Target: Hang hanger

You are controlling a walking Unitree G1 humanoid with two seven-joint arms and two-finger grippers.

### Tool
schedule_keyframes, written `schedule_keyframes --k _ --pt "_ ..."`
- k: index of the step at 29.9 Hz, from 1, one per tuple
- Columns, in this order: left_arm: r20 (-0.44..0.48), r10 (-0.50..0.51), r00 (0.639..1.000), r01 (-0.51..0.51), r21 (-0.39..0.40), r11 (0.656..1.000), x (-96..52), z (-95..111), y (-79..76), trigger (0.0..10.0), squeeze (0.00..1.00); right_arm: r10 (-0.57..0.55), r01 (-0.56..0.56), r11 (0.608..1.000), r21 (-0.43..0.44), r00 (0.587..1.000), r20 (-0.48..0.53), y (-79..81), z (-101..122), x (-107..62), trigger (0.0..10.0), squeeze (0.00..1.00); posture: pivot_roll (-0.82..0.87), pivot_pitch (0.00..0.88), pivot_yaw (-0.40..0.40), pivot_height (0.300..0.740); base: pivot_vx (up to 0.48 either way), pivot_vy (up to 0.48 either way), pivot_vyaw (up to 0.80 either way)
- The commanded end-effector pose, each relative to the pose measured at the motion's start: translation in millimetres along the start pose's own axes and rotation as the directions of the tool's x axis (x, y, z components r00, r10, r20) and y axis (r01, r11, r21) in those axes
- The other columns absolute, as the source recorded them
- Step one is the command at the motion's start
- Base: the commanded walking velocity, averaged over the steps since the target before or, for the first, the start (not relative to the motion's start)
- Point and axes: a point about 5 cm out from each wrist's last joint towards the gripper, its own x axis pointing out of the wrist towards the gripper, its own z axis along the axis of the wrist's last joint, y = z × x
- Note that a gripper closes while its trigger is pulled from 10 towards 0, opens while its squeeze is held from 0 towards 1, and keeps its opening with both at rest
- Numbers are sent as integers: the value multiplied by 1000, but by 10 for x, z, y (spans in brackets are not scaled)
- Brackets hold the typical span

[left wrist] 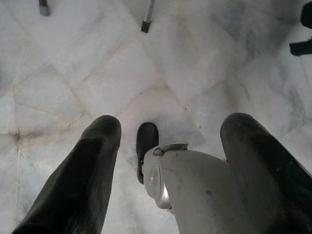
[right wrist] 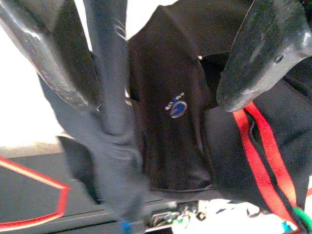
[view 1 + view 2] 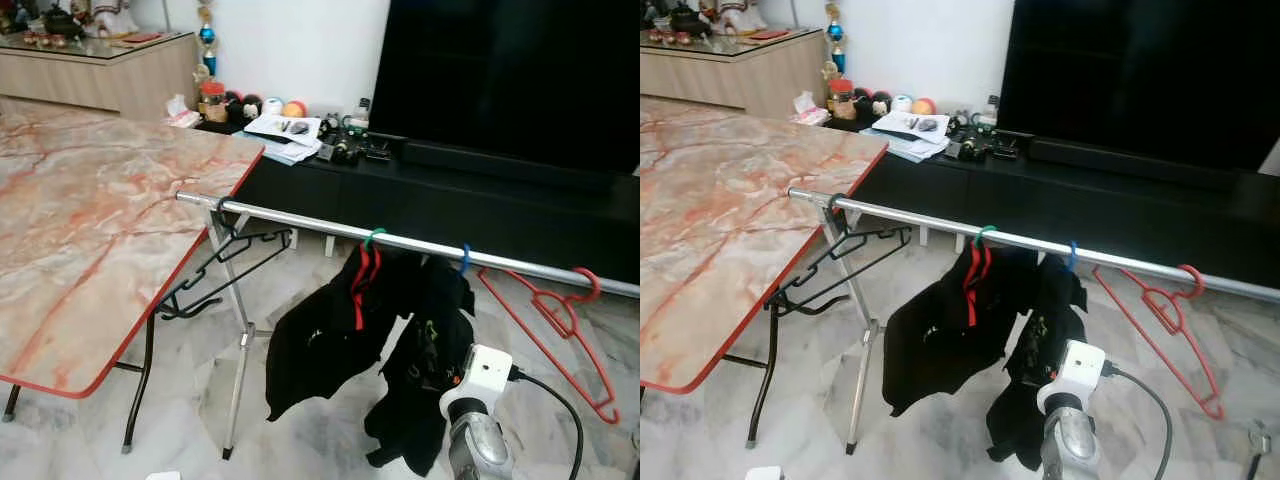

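Observation:
A silver rail [image 3: 300,218] runs from the table's edge off to the right. On it hang a bare black hanger [image 3: 232,256], a green-hooked hanger [image 3: 372,239] carrying a black garment with red trim [image 3: 320,340], a blue-hooked hanger [image 3: 464,258] with another black garment [image 3: 425,370], and a bare red hanger [image 3: 560,310]. My right arm [image 3: 478,410] reaches up just below the blue-hooked garment. My right gripper [image 2: 158,100] is open, its fingers on either side of the hanging black cloth. My left gripper [image 1: 170,124] hangs open over the floor.
A marble-pattern folding table [image 3: 90,220] with a red edge stands on the left, the rail's stand leg [image 3: 238,350] beside it. Behind the rail is a low black TV cabinet [image 3: 430,195] with a large screen [image 3: 510,70] and clutter. The floor [image 3: 180,410] is pale marble.

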Motion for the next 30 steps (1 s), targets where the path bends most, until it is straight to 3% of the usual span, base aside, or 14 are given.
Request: schedule_keyframes --k 1,10,19,26,30 --pt "-16 0 1000 0 -12 1000 -2 -30 -5 10000 0 2 -2 1000 5 1000 23 10 68 40 10000 0 135 0 -76 740 356 0 0" --pt "-20 4 1000 -4 -8 1000 -17 -85 0 10000 0 -14 14 1000 -4 999 35 -4 66 25 10000 0 134 0 -76 740 77 0 0" --pt "-24 0 1000 0 -4 1000 -20 -104 -13 10000 0 -24 25 1000 -15 999 32 -42 -69 -114 10000 0 129 0 -80 740 0 0 0" --pt "-27 3 1000 -3 6 1000 -15 -97 -24 10000 0 -90 89 995 -47 996 -27 -135 -238 -261 10000 0 126 0 -85 740 0 0 0" --pt "-30 -2 1000 2 9 1000 -7 -79 -45 10000 0 -93 84 994 -69 987 -128 -151 -391 -331 10000 0 123 0 -86 740 0 0 0"
